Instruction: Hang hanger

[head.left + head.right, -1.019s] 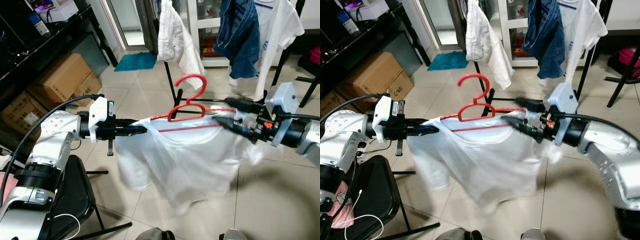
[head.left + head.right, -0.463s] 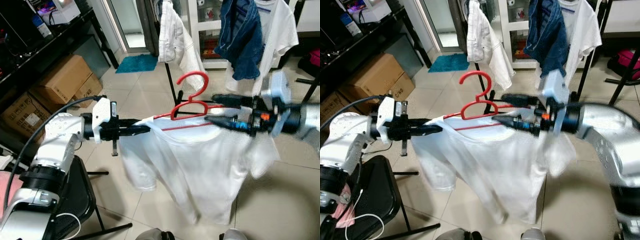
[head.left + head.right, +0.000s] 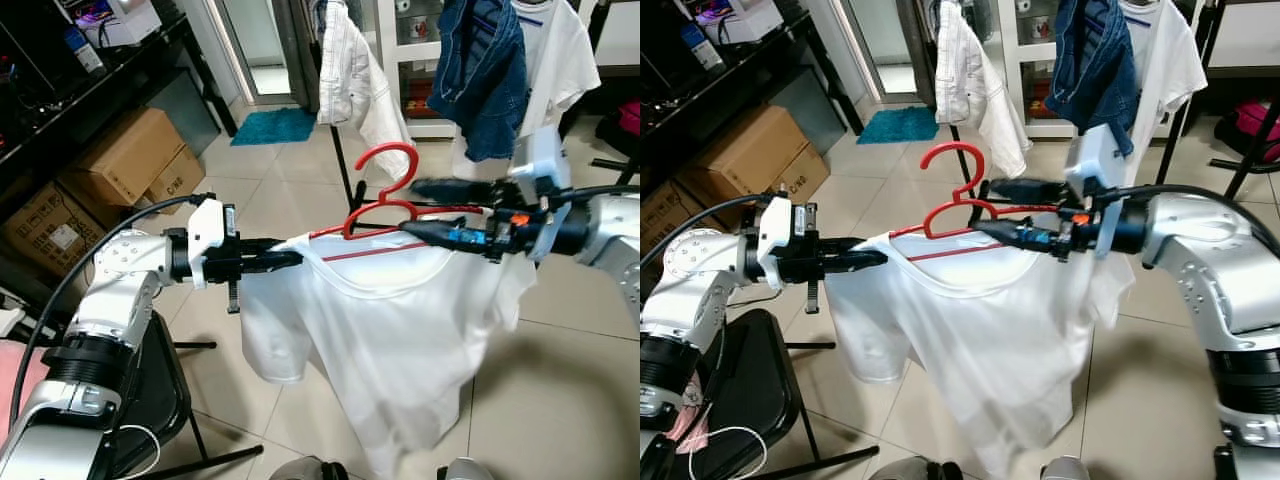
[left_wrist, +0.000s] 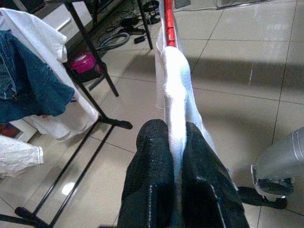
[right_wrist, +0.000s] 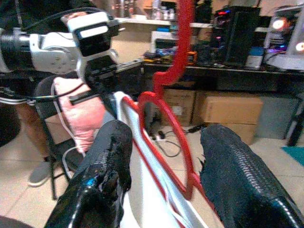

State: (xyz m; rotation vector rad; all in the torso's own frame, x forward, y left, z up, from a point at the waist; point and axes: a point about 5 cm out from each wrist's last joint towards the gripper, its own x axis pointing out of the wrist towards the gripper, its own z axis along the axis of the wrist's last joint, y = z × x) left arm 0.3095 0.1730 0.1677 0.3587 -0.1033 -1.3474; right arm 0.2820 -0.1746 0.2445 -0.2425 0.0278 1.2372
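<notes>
at far left, cardboard boxes sit under a dark shelf; one carries a white label and another some dark print, all too small to read. a black folding chair stands below the left arm, with a pink cushion on it in the right wrist view.

the left gripper is held out level in front of the robot, its two black fingers clenched on the shoulder edge of a white t-shirt; in the left wrist view the cloth is pinched in a narrow ridge between the pads, with the red bar running on beyond it.

the red hanger is plastic, with a tall curled hook and a looped neck standing upright above the shirt's collar. its lower bar shows as a red line inside the neckline, and the shirt drapes from it in mid-air between the two arms, hem hanging low over the pale tiled floor.

the right gripper reaches in from the right with its fingers parted, one above and one below the hanger's right arm; they sit on either side of the red loop without closing on it.

behind, a black clothes rack holds a white garment, denim jeans and another white tee. a teal mat lies by the doorway.
</notes>
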